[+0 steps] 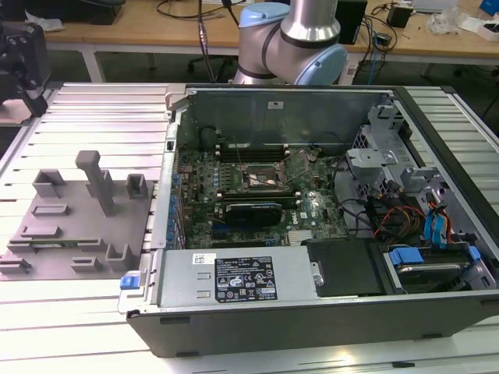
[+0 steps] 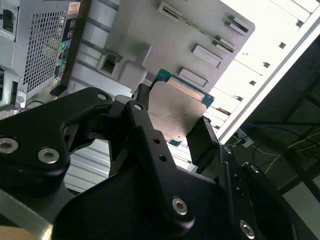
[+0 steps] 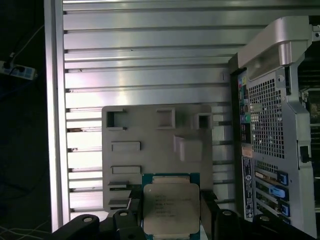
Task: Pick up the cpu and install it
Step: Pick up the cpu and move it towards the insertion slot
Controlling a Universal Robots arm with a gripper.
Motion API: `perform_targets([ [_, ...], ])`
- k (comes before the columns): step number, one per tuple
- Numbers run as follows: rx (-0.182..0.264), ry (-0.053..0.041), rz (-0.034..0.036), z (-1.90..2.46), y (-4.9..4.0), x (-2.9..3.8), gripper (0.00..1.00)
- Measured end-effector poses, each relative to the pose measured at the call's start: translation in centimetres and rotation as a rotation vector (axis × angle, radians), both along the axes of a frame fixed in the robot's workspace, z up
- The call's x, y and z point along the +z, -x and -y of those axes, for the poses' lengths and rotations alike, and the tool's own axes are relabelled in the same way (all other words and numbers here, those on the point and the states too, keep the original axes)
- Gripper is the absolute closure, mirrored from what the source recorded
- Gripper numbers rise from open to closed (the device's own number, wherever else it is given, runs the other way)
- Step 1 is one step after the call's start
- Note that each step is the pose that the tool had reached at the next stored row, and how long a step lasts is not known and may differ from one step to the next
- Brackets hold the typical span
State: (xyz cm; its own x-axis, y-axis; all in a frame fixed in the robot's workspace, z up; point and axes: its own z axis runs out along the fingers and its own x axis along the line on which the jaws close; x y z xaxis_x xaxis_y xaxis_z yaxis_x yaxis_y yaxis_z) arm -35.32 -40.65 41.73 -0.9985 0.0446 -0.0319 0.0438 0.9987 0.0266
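Claw [image 3: 170, 202] clear above fixture [image 3: 150, 130] (tall post [image 3: 186, 147] nearby).

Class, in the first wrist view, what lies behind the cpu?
Behind the cpu, gripped in the tool, lies the grey fixture with its slots, on the slatted metal table. The fixture patch directly behind the cpu is covered.

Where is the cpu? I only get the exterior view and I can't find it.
Observer: In the first wrist view the pincer is shut on the cpu, silver top facing the camera.
Operator: Is it over the computer?
Observer: No, the grey fixture lies behind it there.
Operator: Is it all silver?
Observer: No, the second wrist view shows a green rim round the top.
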Motion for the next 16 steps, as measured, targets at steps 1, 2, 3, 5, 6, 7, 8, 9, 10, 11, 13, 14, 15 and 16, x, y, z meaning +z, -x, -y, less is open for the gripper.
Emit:
perform_targets([
  [1, 0.000, 0.0000, 0.0000, 0.00, -0.15, 0.00, 0.45],
  [2, 0.000, -0.0001, 0.0002, 0.00, -0.33, -0.01, 0.45],
  [3, 0.000, 0.0000, 0.0001, 0.00, -0.49, 0.00, 0.45],
  [5, 0.000, 0.0000, 0.0001, 0.00, -1.00, 0.00, 0.45],
  [6, 0.000, 0.0000, 0.0000, 0.00, -1.27, 0.00, 0.45],
  [7, 0.000, 0.0000, 0.0001, 0.00, -1.52, 0.00, 0.45],
  [8, 0.000, 0.0000, 0.0000, 0.00, -1.69, 0.00, 0.45],
  [9, 0.000, 0.0000, 0.0001, 0.00, -1.93, 0.00, 0.45],
  [10, 0.000, 0.0000, 0.0001, 0.00, -2.08, 0.00, 0.45],
  [11, 0.000, 0.0000, 0.0001, 0.00, -2.39, -0.01, 0.45],
  [13, 0.000, 0.0000, 0.0001, 0.00, -2.97, 0.00, 0.45],
  [14, 0.000, 0.0000, 0.0000, 0.00, -3.18, 0.00, 0.45],
  [15, 0.000, 0.0001, 0.0000, 0.00, -3.37, 0.00, 0.45],
  [16, 0.000, 0.0000, 0.0000, 0.00, -3.58, 0.00, 0.45],
])
